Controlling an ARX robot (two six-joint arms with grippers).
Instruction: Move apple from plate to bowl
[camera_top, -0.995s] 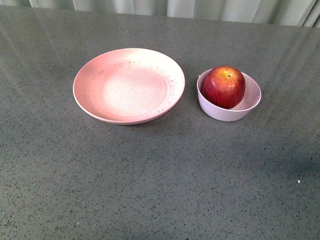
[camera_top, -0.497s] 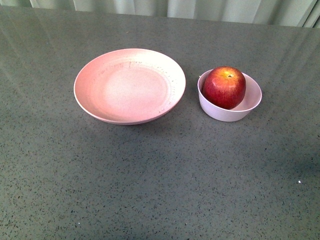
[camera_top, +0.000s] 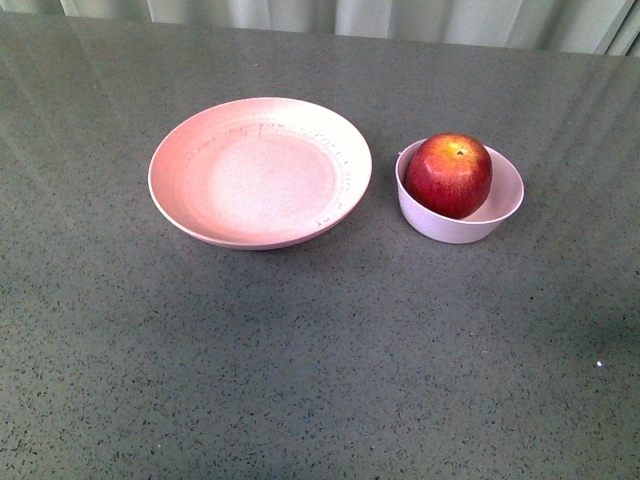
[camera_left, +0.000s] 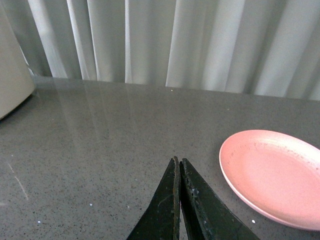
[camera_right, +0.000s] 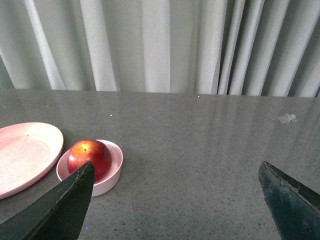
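Nothing of note has shifted on the table over the last second: across the front views the plate (camera_top: 260, 172) sits bare at about ten o'clock of the table's middle, with only a trifling change of framing and light on its pink face. Moving right, the bowl (camera_top: 460, 192) stands just beside it at about two o'clock, apart from the plate's rim, and the apple (camera_top: 448, 175) rests inside it, stem dimple up, exactly where it was a second ago. No arm shows in the front view. The left gripper (camera_left: 178, 165) has its jaws pressed together, empty, hovering over bare table (camera_left: 100, 140) with the plate at its three o'clock. The right gripper (camera_right: 175, 175) gapes wide, holding nothing, well clear of the bowl. Judging by that, the transfer looks finished and both arms are parked; no step seems left.
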